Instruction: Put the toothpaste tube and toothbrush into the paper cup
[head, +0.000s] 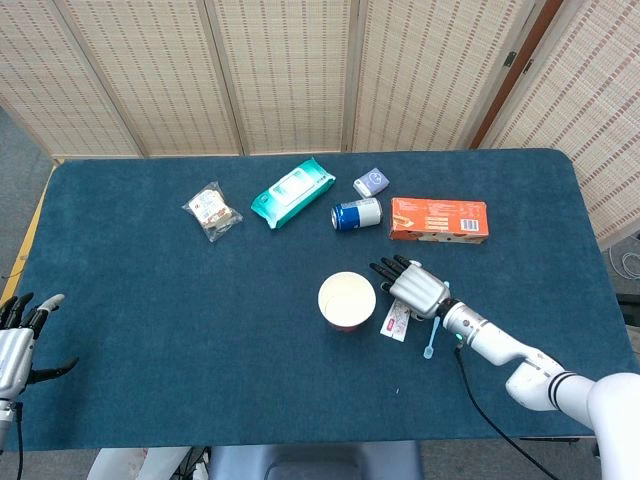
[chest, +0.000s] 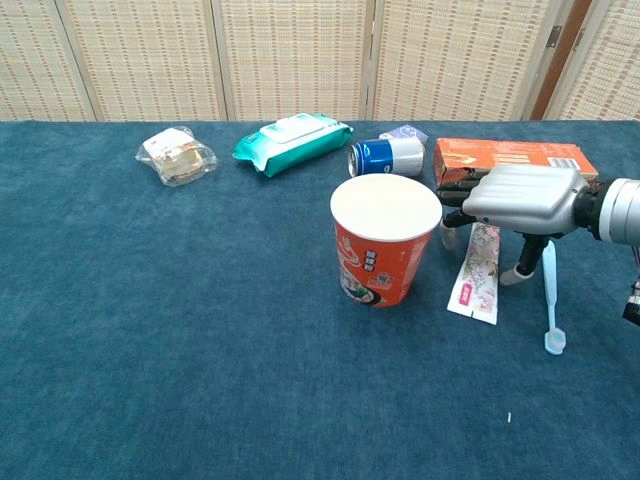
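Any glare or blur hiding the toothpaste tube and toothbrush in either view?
Head view: even light, no glare; toothpaste tube and toothbrush small but sharp. Chest view: both crisp, soft shadows only; the right hand covers the tube's cap end.

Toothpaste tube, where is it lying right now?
In the chest view the toothpaste tube lies flat on the table just right of the paper cup, its far end under the right robot hand, with the toothbrush to its right.
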